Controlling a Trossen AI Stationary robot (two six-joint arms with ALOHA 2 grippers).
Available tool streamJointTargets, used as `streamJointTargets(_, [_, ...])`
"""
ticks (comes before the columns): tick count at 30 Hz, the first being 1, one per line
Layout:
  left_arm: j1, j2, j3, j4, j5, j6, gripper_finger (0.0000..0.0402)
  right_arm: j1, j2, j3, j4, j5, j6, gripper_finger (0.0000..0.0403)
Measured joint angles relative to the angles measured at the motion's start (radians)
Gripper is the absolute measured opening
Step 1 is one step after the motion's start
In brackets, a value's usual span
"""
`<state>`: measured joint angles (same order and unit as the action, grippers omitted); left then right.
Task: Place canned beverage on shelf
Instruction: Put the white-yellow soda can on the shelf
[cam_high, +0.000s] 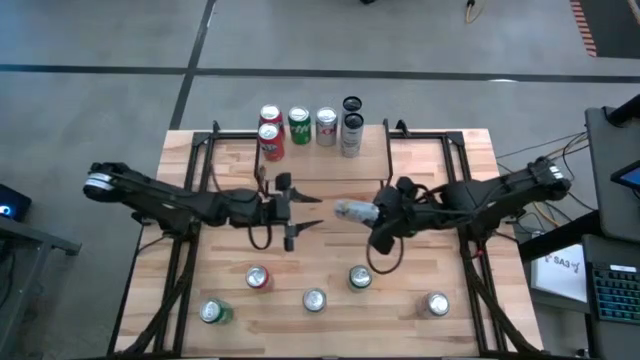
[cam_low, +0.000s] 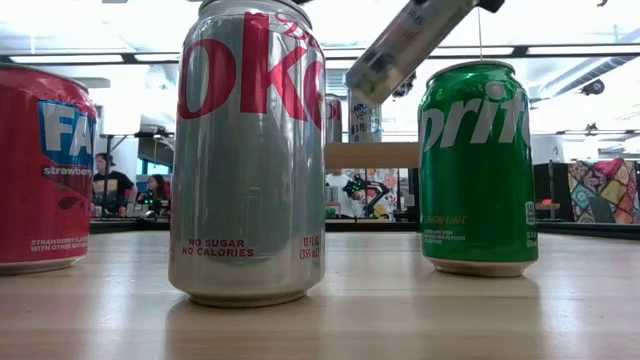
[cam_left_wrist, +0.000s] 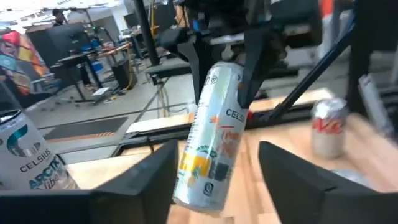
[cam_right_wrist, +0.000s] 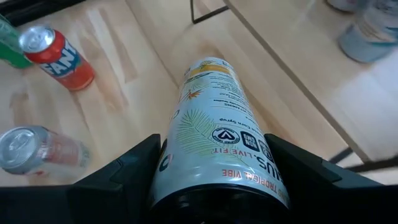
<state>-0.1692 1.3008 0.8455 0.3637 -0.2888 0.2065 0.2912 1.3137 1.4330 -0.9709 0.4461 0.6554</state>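
Note:
My right gripper (cam_high: 368, 212) is shut on a slim white Celsius can (cam_high: 350, 211), which it holds in the air over the table's middle. The can also shows tilted in the low view (cam_low: 400, 45). My left gripper (cam_high: 312, 212) stands open just left of the can's free end. In its wrist view its fingers (cam_left_wrist: 155, 180) stand on either side of that end without touching it. The shelf (cam_high: 310, 160) stands at the table's far side, with several cans (cam_high: 298, 125) upright on or by it. My right gripper pinches the can's side walls (cam_right_wrist: 186, 168) between its two fingers, on the end part nearest the wrist. The fingers (cam_left_wrist: 250, 81) run along the can and slant down toward the table's left. The can is lifted clear and tilted, its free end (cam_left_wrist: 199, 199) lowest.
Several cans stand near the table's front edge: a Diet Coke (cam_low: 250, 150), a Sprite (cam_low: 475, 165), a Fanta (cam_low: 40, 165) and a silver one (cam_high: 437, 304). Black frame rails (cam_high: 195, 180) run along both sides of the table. People sit at desks in the room behind.

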Motion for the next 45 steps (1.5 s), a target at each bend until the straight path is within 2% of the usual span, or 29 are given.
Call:
streamJointTargets(3, [0.001,0.065,0.031,0.001,-0.022,0.039,0.025,-0.028,0.028,-0.001,0.03,-0.023,-0.037,0.0243])
streamJointTargets(7, [0.003,0.143,0.075,-0.007,-0.04,0.072,0.0272,-0.053,0.06,-0.001,0.046,-0.073,-0.066,0.0243])
streamJointTargets(20, [0.024,0.317,0.162,-0.065,-0.061,0.086,0.0275,-0.067,0.055,-0.002,0.07,-0.095,-0.078,0.0244])
streamJointTargets(32, [0.028,0.355,0.177,-0.056,-0.07,0.066,0.0273,-0.092,0.056,0.0,0.107,-0.126,-0.102,0.0244])
streamJointTargets(40, [0.031,0.355,0.177,-0.052,-0.07,0.042,0.0246,-0.095,0.056,0.0,0.116,-0.118,-0.113,0.0244])
streamJointTargets(45, [0.034,0.356,0.176,-0.042,-0.076,-0.007,0.0268,-0.107,0.057,0.002,0.134,-0.113,-0.12,0.0244])
